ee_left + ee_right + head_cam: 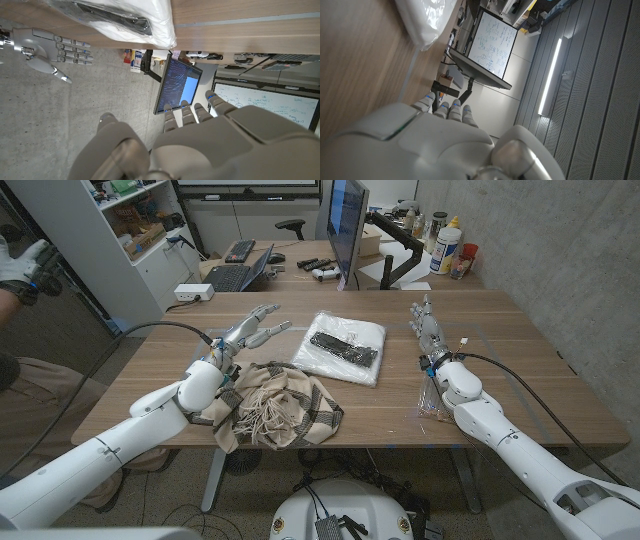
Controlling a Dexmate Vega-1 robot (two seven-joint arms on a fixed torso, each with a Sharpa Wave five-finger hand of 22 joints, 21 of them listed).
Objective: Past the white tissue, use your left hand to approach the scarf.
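Seen from the head view, the scarf [280, 408], a crumpled beige and dark plaid cloth with fringe, lies at the near edge of the wooden table [520, 370], left of centre. The left hand [243, 332] sits just beyond the scarf's far left corner, its fingers stretched out and spread, holding nothing, while the left forearm crosses the scarf's left side. Just right of that hand, beyond the scarf, lies the white tissue [340, 346], a flat white package in clear wrap with a dark strip on top. The right hand [427, 327] stands well to the right of the tissue with its fingers straight and close together, pointing away from the robot and holding nothing. At the far left edge a person's gloved hand [22, 262] is held open, with a dark device at its wrist. A monitor [349, 230] stands on the desk behind the table. Next, the left wrist view shows the back of the left hand [200, 135] with its fingers [187, 114] extended and empty, the white tissue [145, 20] on the table and the right hand [47, 47] open beyond it. Lastly, the right wrist view shows the back of the right hand [425, 137], fingers side by side and straight, with a corner of the white tissue [427, 20] on the table.
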